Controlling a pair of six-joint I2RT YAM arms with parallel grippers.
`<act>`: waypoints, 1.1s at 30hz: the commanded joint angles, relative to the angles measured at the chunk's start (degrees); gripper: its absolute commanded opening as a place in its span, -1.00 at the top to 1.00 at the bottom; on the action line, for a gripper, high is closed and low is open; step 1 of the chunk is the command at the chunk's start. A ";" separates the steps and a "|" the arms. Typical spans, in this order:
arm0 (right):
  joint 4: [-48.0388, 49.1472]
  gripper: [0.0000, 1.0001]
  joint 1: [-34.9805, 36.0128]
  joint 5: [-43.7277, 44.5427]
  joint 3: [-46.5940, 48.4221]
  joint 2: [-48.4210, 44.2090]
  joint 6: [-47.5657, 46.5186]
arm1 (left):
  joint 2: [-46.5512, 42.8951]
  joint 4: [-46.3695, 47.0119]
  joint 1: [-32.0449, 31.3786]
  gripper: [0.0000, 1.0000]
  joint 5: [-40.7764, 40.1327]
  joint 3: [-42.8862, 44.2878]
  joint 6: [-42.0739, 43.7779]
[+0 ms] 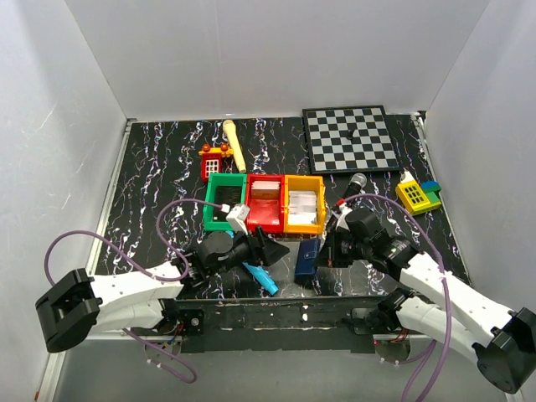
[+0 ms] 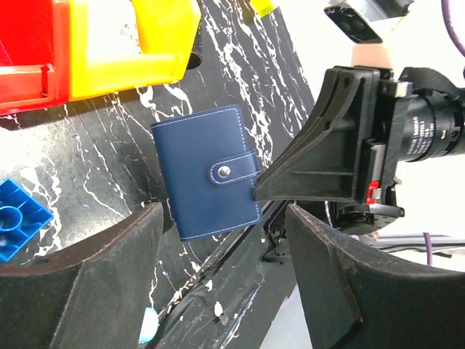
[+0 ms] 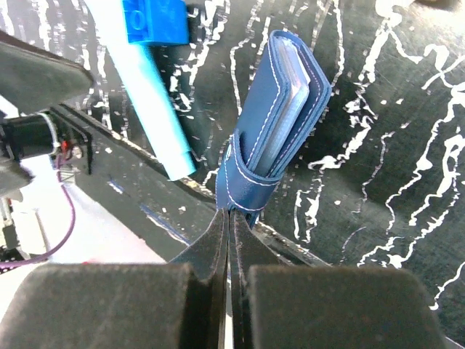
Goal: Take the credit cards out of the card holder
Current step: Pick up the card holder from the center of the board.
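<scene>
The card holder is a dark navy wallet, folded shut with its snap strap fastened. It is held up above the black marbled table, in front of the yellow bin. My right gripper is shut on the strap's end. Pale layers show between the covers; I cannot tell credit cards from pockets there. My left gripper is open to the left of the wallet. The wallet lies just beyond its fingertips, with nothing between them.
Green, red and yellow bins stand behind the wallet. A cyan toy microphone and a blue brick lie by the left gripper. A chessboard, a yellow toy house and a wooden bat sit farther back.
</scene>
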 commanded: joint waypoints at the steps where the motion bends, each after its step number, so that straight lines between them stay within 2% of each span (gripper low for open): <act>1: -1.58 0.97 0.03 -3.57 7.65 -1.80 -2.78 | -4.90 4.94 1.08 -0.39 -1.76 -2.79 -0.39; 8: -5.11 0.97 0.03 -10.16 16.71 -1.89 -5.07 | -18.60 4.50 6.79 -0.61 0.08 -6.92 -2.33; 11: -4.33 0.97 0.03 -13.85 19.26 -1.45 -4.55 | -24.41 4.15 9.52 -0.80 5.70 -7.45 -0.49; 14: -1.52 0.97 0.03 -17.28 19.97 -1.27 -3.58 | -27.50 4.68 11.10 -0.88 10.53 -7.02 1.27; 22: 5.61 0.97 0.11 -26.77 20.84 0.05 -2.09 | -22.50 6.78 12.33 -0.89 21.70 -4.21 1.10; 33: 7.37 0.97 1.08 -29.16 22.17 0.22 -2.44 | -17.05 11.09 12.78 -0.89 26.10 -2.18 -0.13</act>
